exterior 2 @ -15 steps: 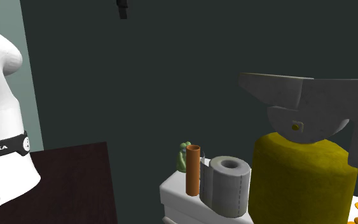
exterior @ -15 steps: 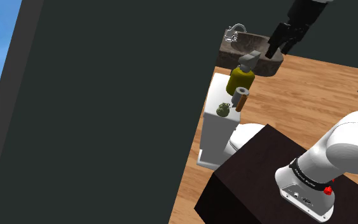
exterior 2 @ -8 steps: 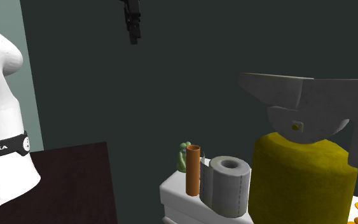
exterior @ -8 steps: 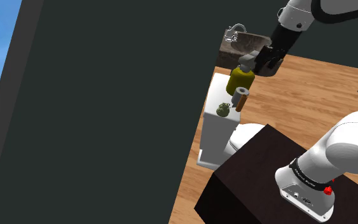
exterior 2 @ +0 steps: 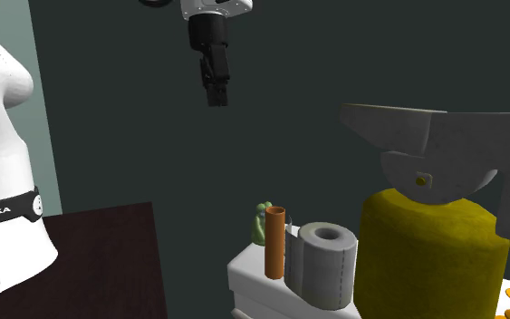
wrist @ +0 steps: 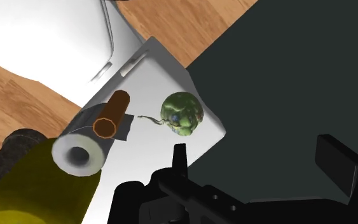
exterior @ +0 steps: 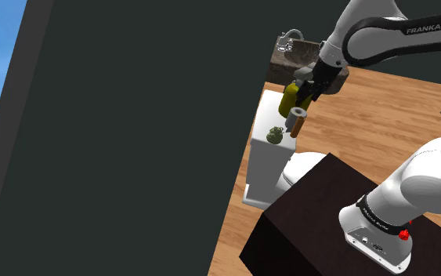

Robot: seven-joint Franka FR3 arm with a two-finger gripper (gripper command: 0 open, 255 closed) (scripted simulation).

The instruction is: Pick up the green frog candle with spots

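The green spotted frog candle (exterior: 274, 135) sits on the white toilet tank lid (exterior: 267, 118), at the end near the dark wall. In the wrist view the frog candle (wrist: 182, 114) lies just beyond my fingertips, closer to one black finger (wrist: 180, 159) than to the other. My gripper (wrist: 260, 162) is open with nothing between its fingers. In the shoulder view the gripper (exterior: 305, 92) hangs above the tank beside the yellow bottle. From the second exterior view the gripper (exterior 2: 215, 91) is well above the frog candle (exterior 2: 262, 223).
On the tank stand a brown tube (wrist: 110, 114), a grey toilet roll (wrist: 79, 153) and a yellow spray bottle (exterior 2: 425, 254) with a grey head. The dark wall (exterior: 132, 133) is right behind the tank. A sink (exterior: 305, 56) lies beyond; the dark stand (exterior: 328, 212) is nearer.
The arm has swung down and in toward the toilet tank. The gripper is lower in both exterior views and now hangs near the yellow bottle.
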